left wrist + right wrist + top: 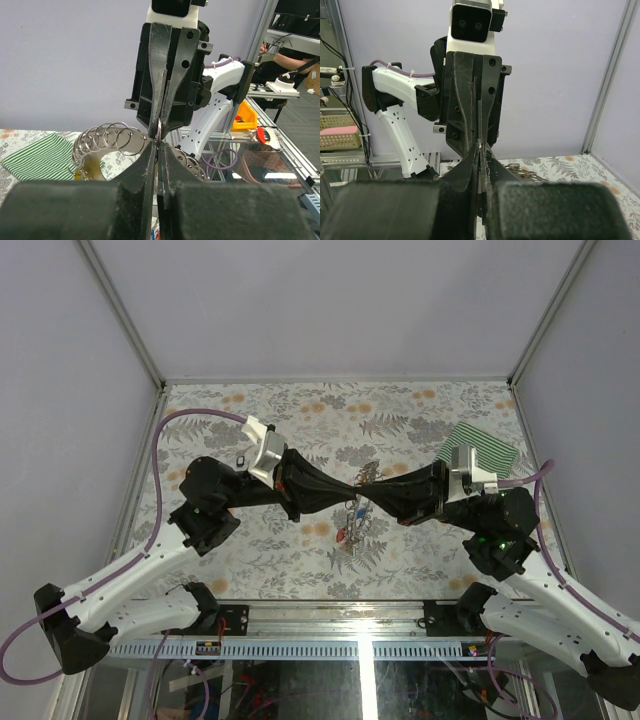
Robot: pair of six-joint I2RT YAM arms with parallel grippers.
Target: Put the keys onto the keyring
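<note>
My left gripper [352, 490] and right gripper [368, 481] meet tip to tip above the middle of the table. Both are shut on the keyring, seen edge-on as a thin metal strip in the left wrist view [158, 129] and in the right wrist view [479, 117]. Several small silver split rings [107, 142] fan out from it on both sides. The keys [350, 525], with red and blue heads, hang below the grippers. In the left wrist view my left gripper [159, 146] faces the right one [167, 95]. In the right wrist view my right gripper [480, 148] faces the left one [470, 100].
A green striped cloth [487, 447] lies at the back right of the floral table [250, 405] and shows in the left wrist view [35, 155]. Metal frame posts [130, 330] and grey walls bound the table.
</note>
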